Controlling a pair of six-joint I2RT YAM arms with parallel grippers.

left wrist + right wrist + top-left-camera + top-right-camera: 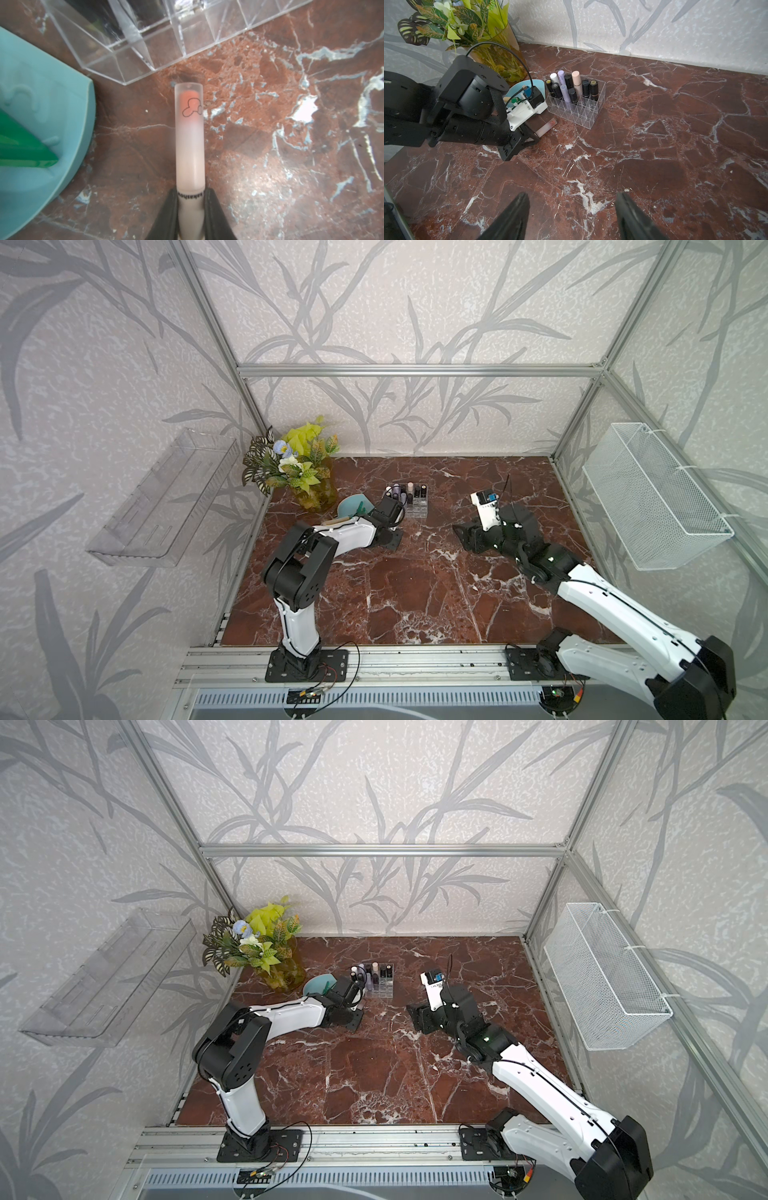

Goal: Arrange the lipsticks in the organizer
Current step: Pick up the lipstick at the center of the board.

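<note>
My left gripper (190, 193) is shut on the base end of a frosted pale pink lipstick (189, 135). The tube lies low over the marble, its cap end pointing at the near corner of the clear organizer (133, 62). The right wrist view shows the same lipstick (546, 128) just left of the organizer (583, 110). Several lipsticks (576, 82) stand upright in its far rows, mostly black, some lilac, pink and white; the near compartments hold nothing. In both top views the organizer (415, 510) (384, 990) sits toward the back of the table. My right gripper (572, 199) is open, well above bare marble, right of the organizer.
A teal dish (41, 124) holding a green toy rake (25, 149) sits close beside the held tube. A vase of leaves (309, 489) stands at the back left. A clear wall tray (166, 502) hangs on the left wall, a white mesh basket (652, 497) on the right.
</note>
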